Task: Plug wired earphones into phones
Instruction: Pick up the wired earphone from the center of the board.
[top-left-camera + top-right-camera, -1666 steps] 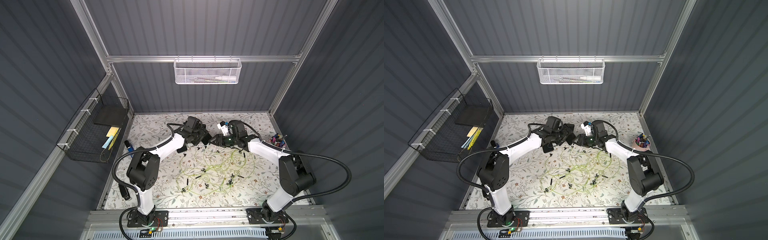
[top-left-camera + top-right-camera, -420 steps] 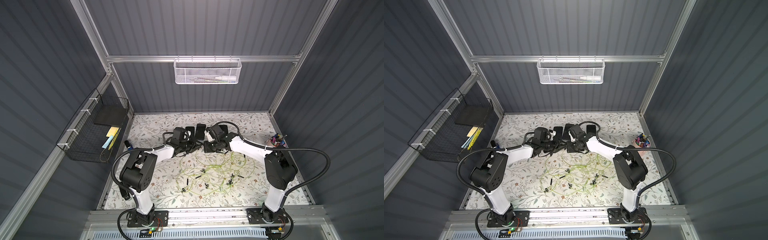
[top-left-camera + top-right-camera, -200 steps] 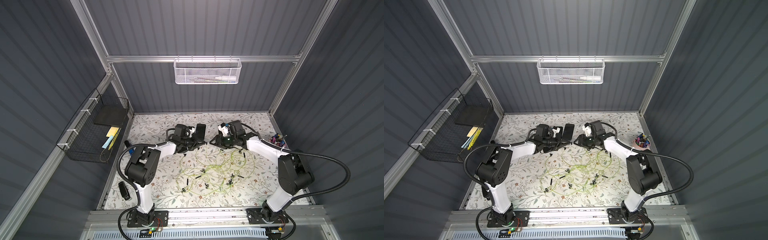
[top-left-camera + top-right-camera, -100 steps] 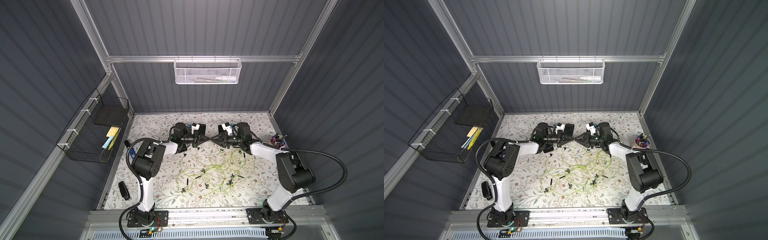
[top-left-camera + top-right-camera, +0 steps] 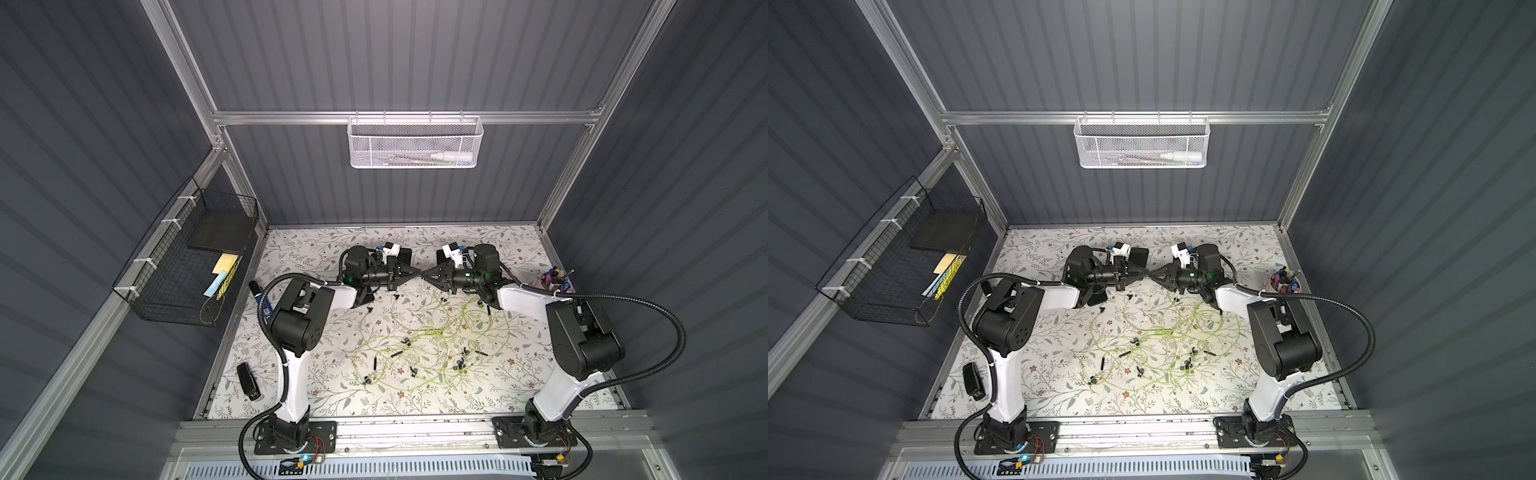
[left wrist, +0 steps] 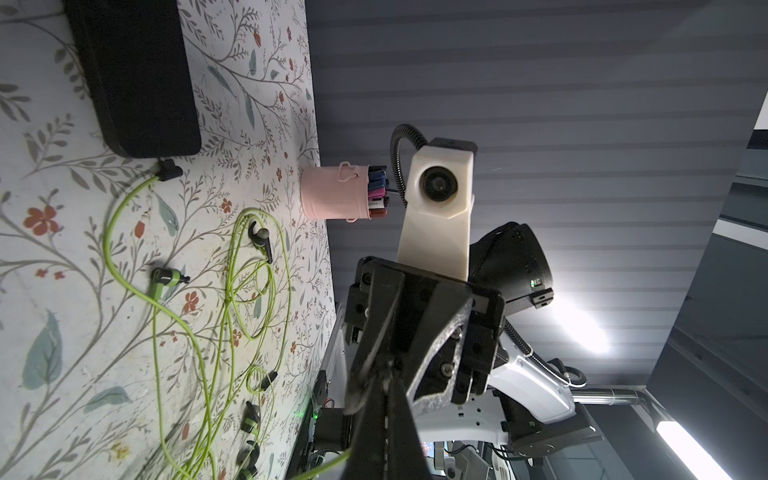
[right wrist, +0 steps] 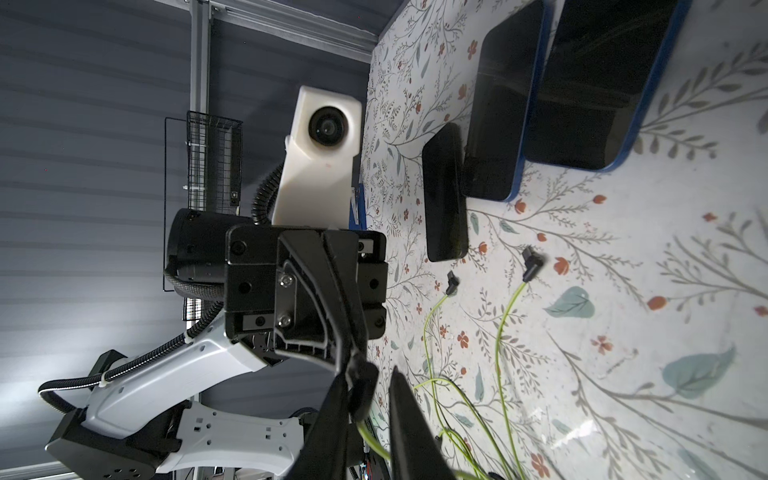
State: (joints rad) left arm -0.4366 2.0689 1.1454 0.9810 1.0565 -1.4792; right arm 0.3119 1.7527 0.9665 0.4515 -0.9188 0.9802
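Facing each other tip to tip above the back of the counter (image 5: pixel 523 249), your left tool (image 5: pixel 417 277) and right tool (image 5: pixel 425 277) hung level. Your left tool was pinched tight on a black plug (image 7: pixel 363 395) of the wired earphones (image 5: pixel 419 336), whose green tangle lay mid-counter. Your right tool's jaws stood narrowly apart around that plug, one finger close against it, the other clear. The phones (image 7: pixel 498 104) lay flat at the back, beside and under the arms.
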